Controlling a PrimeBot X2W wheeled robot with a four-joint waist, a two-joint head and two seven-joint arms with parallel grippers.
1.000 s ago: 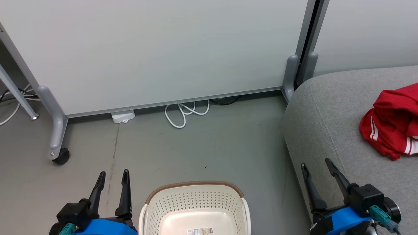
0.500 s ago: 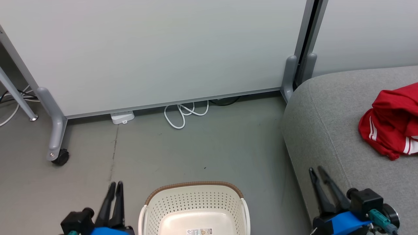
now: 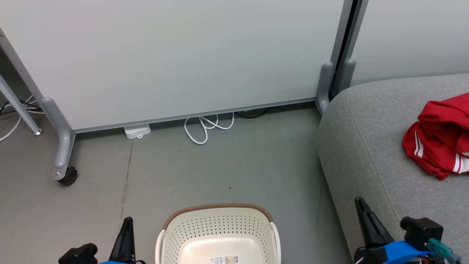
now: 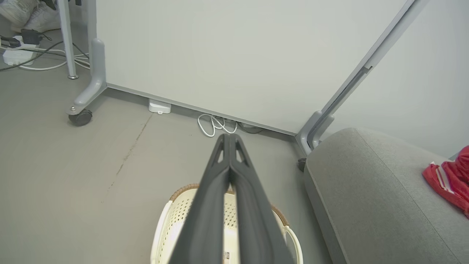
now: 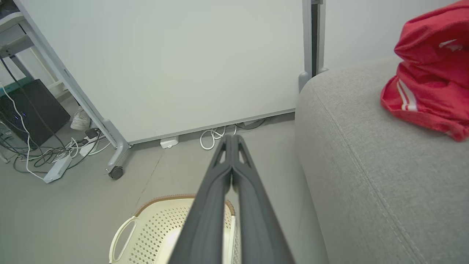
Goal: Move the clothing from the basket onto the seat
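The red clothing with white stripes lies bunched on the grey seat at the right; it also shows in the right wrist view as the clothing on the seat and at the left wrist view's edge as clothing. The cream basket with a brown rim stands on the floor at bottom centre, its inside bare apart from a label. My left gripper is shut beside the basket's left; my right gripper is shut over the seat's front edge. Both hold nothing, as the left gripper and right gripper show.
A white partition panel on grey wheeled feet stands behind. A white cable loop and a small white box lie at its base. More cables and a black case sit far left. Grey floor lies between basket and panel.
Both grippers went from open to shut and dropped lower in the head view. The clothing, basket and seat have not moved.
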